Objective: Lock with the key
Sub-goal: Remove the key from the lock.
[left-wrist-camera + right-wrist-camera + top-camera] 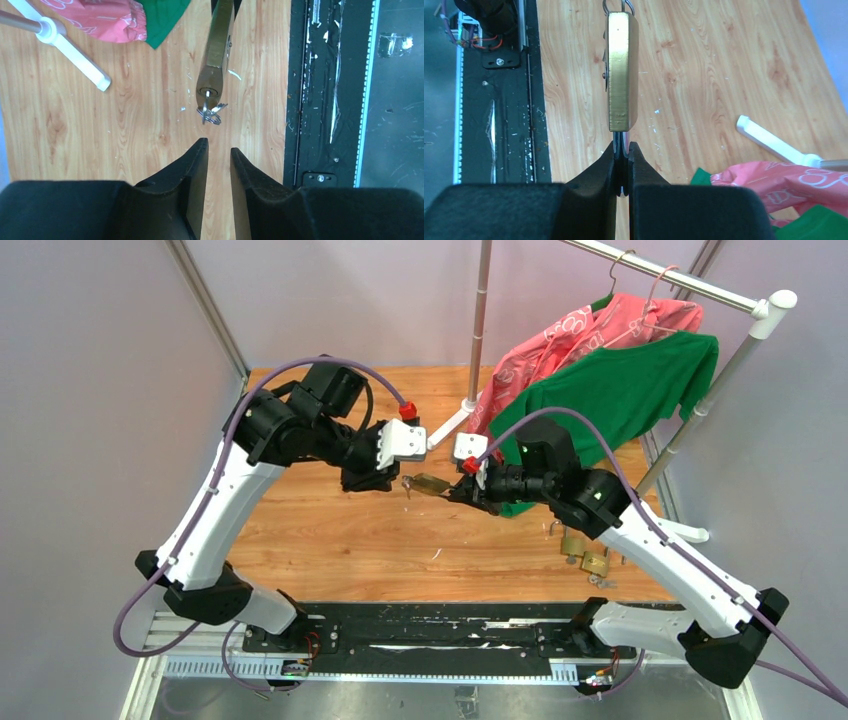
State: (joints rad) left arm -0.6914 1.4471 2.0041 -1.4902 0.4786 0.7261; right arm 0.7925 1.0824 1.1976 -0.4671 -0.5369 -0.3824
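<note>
A brass padlock (pixel 432 483) hangs in the air over the wooden table between the two arms. My right gripper (pixel 622 145) is shut on its steel shackle (pixel 619 138), with the brass body (pixel 621 70) pointing away from the fingers. A key (pixel 206 106) sits in the keyhole at the lock's free end (pixel 216 50), and a small key ring dangles from it. My left gripper (pixel 219 147) faces that end a short way off, open, with nothing between its fingers and not touching the key.
More padlocks (pixel 585 550) lie at the table's right edge near the right arm. A clothes rack holds a pink garment (pixel 590 335) and a green shirt (pixel 620 385); its white foot (pixel 75 57) rests on the table. A black rail (pixel 440 625) runs along the near edge.
</note>
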